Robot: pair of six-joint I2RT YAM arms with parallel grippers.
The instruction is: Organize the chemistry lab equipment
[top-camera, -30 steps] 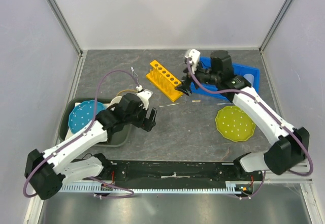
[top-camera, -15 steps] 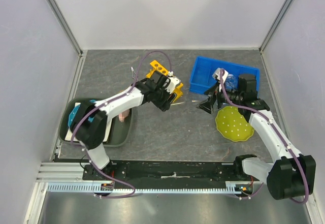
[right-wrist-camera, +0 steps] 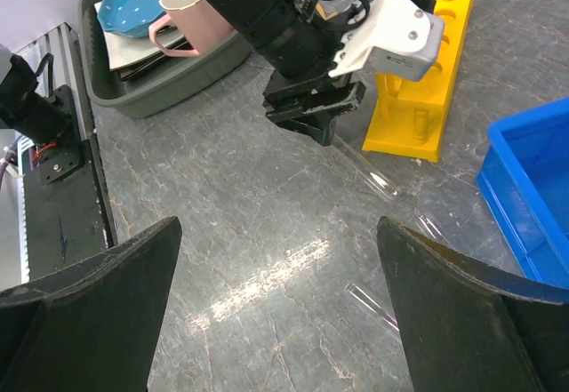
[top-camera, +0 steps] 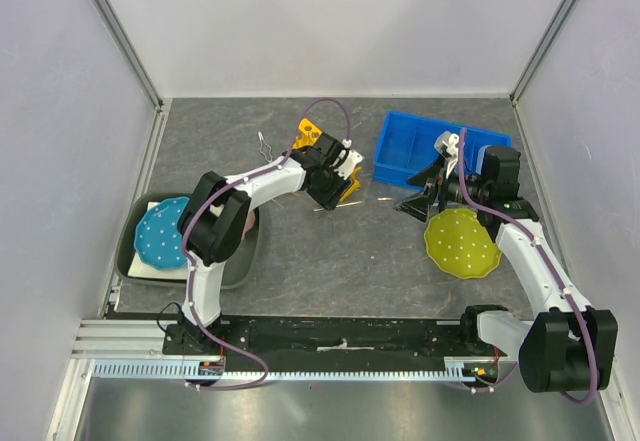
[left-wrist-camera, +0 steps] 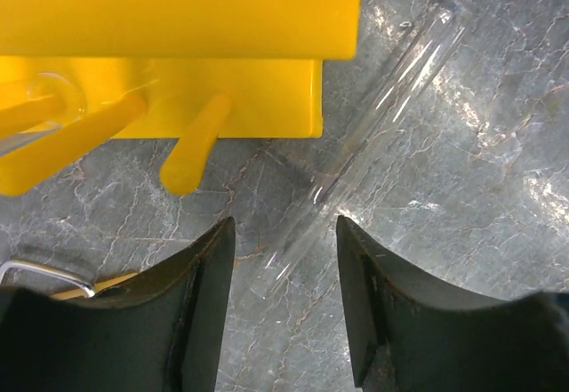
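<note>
Grey marbled tabletop (top-camera: 300, 261); left of centre, the left gripper (left-wrist-camera: 284, 232) hangs low, fingers spread, holding nothing. Between them lies one end of a clear rod (left-wrist-camera: 360, 139), flat on the surface, slanting away past the corner of the yellow rack (left-wrist-camera: 178, 1). Further right, the right gripper (top-camera: 412, 204) sits well apart, also spread and empty. The right arm looks nearer.

Bright, even overhead lighting.
Glare patches on the worktop (left-wrist-camera: 480, 116); rod (left-wrist-camera: 357, 143) glints; shadows soft; focus sharp throughout.
</note>
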